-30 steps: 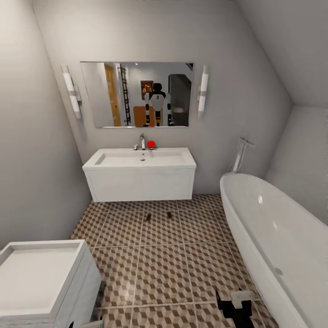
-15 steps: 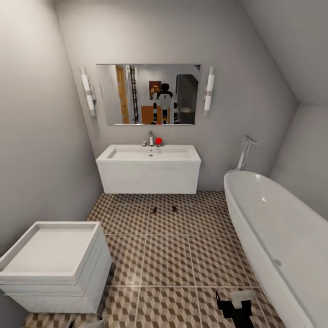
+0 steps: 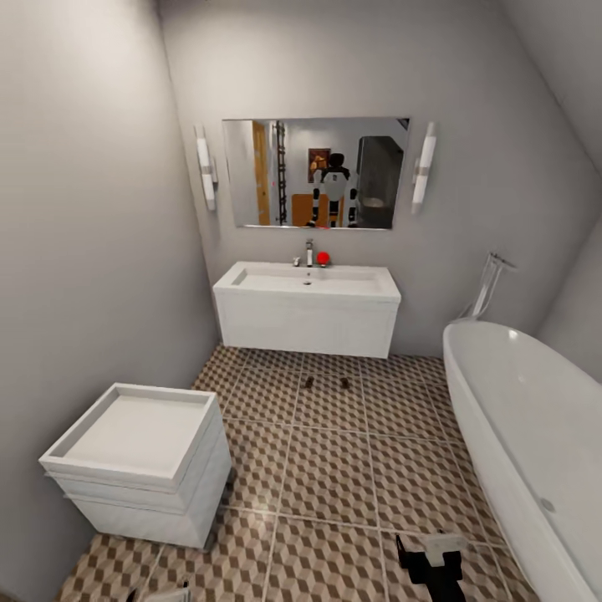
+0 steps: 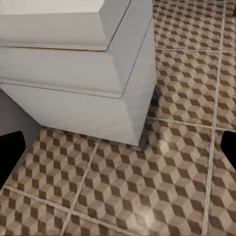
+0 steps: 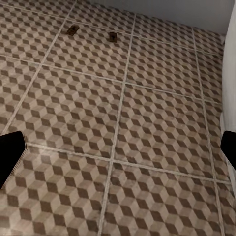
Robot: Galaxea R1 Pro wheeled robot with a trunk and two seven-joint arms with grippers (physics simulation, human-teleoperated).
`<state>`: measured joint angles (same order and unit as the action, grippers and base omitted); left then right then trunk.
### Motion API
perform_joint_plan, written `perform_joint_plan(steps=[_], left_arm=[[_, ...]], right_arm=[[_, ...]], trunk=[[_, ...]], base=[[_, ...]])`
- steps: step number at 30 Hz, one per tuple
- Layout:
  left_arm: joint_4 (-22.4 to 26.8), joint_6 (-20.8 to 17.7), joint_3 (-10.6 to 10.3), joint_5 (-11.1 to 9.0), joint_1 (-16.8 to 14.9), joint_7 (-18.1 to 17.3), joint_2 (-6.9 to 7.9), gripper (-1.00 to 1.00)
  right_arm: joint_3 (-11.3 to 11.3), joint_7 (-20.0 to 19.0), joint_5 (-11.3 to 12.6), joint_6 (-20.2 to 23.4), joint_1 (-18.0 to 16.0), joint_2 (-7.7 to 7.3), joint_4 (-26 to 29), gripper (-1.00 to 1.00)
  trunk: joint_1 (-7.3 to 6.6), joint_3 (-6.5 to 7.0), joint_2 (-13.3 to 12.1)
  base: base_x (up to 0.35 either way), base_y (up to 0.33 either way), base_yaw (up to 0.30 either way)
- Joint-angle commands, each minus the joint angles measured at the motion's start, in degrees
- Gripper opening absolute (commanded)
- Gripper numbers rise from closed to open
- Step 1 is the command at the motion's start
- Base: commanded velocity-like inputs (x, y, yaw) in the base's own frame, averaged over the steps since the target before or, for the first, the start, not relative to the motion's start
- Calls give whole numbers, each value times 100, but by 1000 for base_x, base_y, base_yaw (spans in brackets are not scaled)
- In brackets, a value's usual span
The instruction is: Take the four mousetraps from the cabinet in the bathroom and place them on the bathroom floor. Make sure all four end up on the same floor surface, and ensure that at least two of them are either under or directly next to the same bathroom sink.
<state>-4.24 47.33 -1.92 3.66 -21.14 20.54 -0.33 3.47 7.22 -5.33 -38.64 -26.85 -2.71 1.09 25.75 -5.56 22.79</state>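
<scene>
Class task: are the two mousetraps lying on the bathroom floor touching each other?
Apart. The head view shows tile between one mousetrap and the other mousetrap.

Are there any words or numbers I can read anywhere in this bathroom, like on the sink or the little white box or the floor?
No readable text in any view.
The wide white rectangular sink, the small white drawer unit, the oval white bathtub and the brown cube-pattern tiled floor are plain.
Small framed picture reflected in the wall mirror: too small and blurred to read.
Two small dark mousetraps on the floor: too small to tell.
</scene>
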Motion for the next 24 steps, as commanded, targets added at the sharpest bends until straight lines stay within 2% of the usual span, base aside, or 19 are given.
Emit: perform_joint_plan(steps=[1,24], left_arm=[[-24,22,-18,38,-13,55,-2,100],[-24,22,-19,38,-13,55,-2,100]], right_arm=[[31,60,-56,-5,-4,-2,-4,100],[31,60,-56,-3,-4,7,-4,100]], trunk=[[4,-13,13],[4,-13,13]], base=[[-6,0,255],[-1,0,255]])
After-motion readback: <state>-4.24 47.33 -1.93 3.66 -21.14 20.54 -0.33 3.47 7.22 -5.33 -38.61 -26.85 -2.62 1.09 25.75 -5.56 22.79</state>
